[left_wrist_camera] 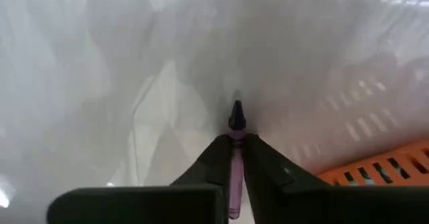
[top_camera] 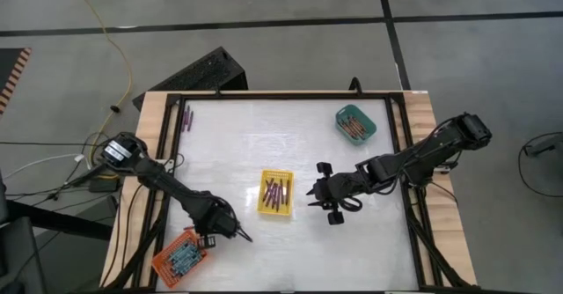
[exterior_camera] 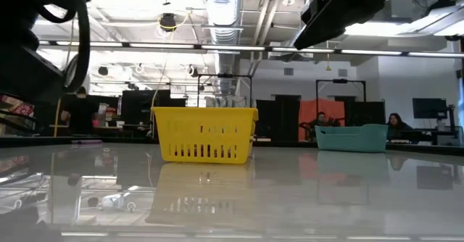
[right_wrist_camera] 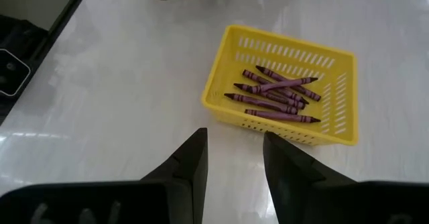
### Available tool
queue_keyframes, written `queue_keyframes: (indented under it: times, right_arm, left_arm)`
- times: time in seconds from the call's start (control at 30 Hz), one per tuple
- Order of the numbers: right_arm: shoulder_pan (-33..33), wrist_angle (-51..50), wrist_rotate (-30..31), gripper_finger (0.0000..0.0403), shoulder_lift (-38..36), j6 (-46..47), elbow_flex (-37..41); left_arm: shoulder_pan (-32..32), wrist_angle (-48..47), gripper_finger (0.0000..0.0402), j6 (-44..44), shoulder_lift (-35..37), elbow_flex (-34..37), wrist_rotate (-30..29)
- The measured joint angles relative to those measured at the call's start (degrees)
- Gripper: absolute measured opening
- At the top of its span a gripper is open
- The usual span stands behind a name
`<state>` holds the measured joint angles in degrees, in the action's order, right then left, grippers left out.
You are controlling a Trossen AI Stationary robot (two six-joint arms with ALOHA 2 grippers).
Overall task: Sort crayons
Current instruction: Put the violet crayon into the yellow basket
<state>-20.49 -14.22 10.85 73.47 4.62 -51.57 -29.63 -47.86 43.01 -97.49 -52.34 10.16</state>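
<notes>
My left gripper [top_camera: 244, 238] is at the table's near left, just right of the orange tray [top_camera: 180, 255]. It is shut on a purple crayon [left_wrist_camera: 236, 119]. My right gripper [top_camera: 317, 193] stands open in the air right of the yellow tray [top_camera: 275, 194], with nothing between its fingers [right_wrist_camera: 234, 143]. Several purple crayons [right_wrist_camera: 278, 96] lie in the yellow tray. The orange tray holds bluish-grey crayons [top_camera: 185, 253], and the teal tray [top_camera: 355, 123] at the far right holds reddish ones. A few more crayons [top_camera: 187, 114] lie on the table at the far left. My left gripper pinches the purple crayon's shaft [left_wrist_camera: 234, 174] between its two fingers. The crayon lies along the fingers, and its pointed tip [left_wrist_camera: 236, 110] sticks out past them. The fingers point steeply down at the table. I cannot tell whether the tip touches the surface.
The white tabletop [top_camera: 290, 259] has a dark frame around it. The orange tray's wall [left_wrist_camera: 382, 170] is close beside my left gripper. In the low view the yellow tray [exterior_camera: 206, 133] and the teal tray [exterior_camera: 351, 137] stand on the table, with people in the room behind.
</notes>
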Motion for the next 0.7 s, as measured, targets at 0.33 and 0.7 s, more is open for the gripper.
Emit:
queue_keyframes:
  times: [0.33, 0.7]
  right_arm:
    - [-0.96, -2.66, -0.02, 0.0138, 0.00, 2.53, 0.00]
    - [-3.83, -7.01, -0.01, 0.0138, 0.00, 9.75, 0.00]
  left_arm:
    - [5.85, -12.70, 0.0002, -15.54, -0.30, -10.18, -22.40]
    - [18.20, 9.69, 0.0000, -24.29, -0.13, -22.71, -23.25]
